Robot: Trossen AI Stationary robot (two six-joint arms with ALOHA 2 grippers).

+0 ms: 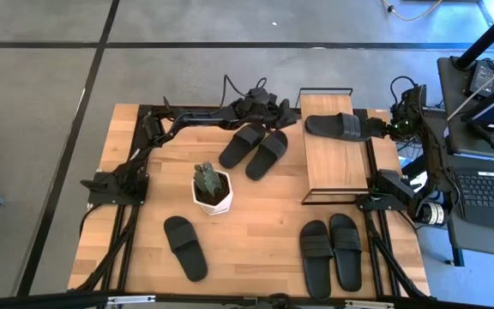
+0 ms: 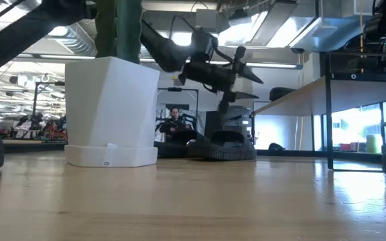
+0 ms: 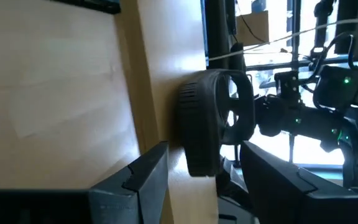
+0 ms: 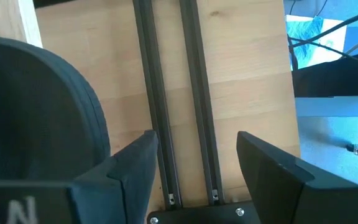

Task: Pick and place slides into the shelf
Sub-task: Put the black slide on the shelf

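Observation:
One black slide [image 1: 341, 127] lies flat on the shelf [image 1: 333, 167], across the far end of its wooden top. My left gripper [image 1: 288, 112] is open and hovers just off the shelf's far left corner. Its wrist view looks along the board [image 3: 61, 87] at that slide [image 3: 213, 121] end-on. My right gripper [image 1: 391, 129] is open beside the slide's right end. In the right wrist view the slide [image 4: 36, 112] sits outside the fingers. Two slides [image 1: 243, 144] [image 1: 267, 154] lie side by side on the table, below the left gripper [image 2: 236, 77].
A white pot with a cactus [image 1: 213, 190] stands mid-table and fills the left of the low view [image 2: 112, 110]. A single slide [image 1: 184, 247] lies near the front left, and a pair [image 1: 316, 256] [image 1: 346, 249] lies front right. Black frame rails [image 4: 176, 93] run under the right gripper.

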